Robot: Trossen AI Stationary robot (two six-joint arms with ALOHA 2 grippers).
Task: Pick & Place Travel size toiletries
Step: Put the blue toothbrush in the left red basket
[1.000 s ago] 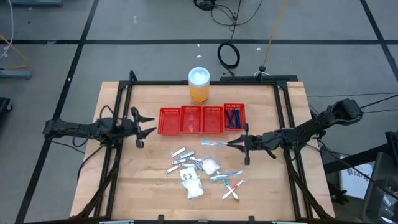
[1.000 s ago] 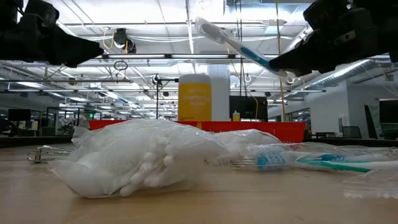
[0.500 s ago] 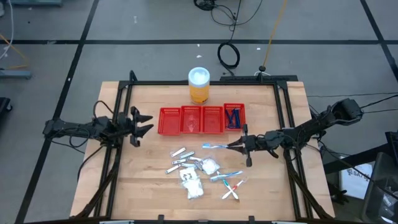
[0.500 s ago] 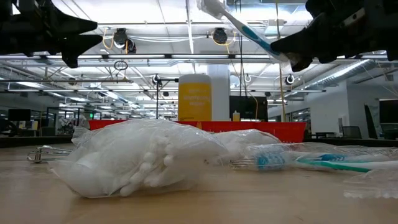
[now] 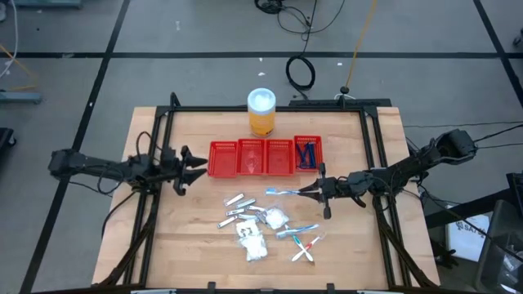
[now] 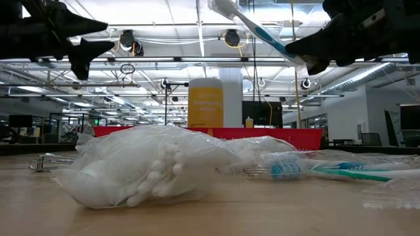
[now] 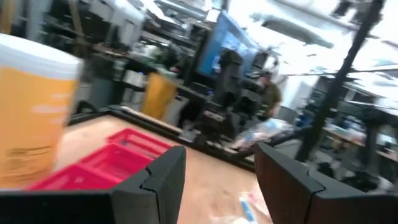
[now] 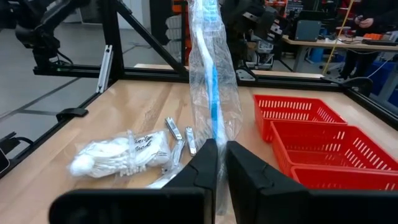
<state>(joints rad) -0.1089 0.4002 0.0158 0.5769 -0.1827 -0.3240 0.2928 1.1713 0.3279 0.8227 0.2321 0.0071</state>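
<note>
My right gripper is shut on a blue-and-white toothbrush in clear wrap, above the table just right of the pile; it also shows in the low view. The other toiletries lie loose on the wood: silvery nail clippers, white crinkly packets, wrapped sticks. Dark blue razors lie in the right end compartment of the red tray. My left gripper is open and empty, above the table just left of the tray. My right gripper pinches the wrapped toothbrush at one end between its two fingers. The fingers come level from the table's right side and lie along it. The toothbrush sticks out past the fingertips toward the table's left, slanting upward, clear of the table.
An orange jar with a white lid stands behind the tray. A black frame runs along the table's sides. In the low view a packet of cotton swabs and another wrapped toothbrush lie in front.
My right gripper has risen a little with the wrapped toothbrush, then kept still. My left gripper has turned about its wrist and gone a little toward the red tray, staying open.
</note>
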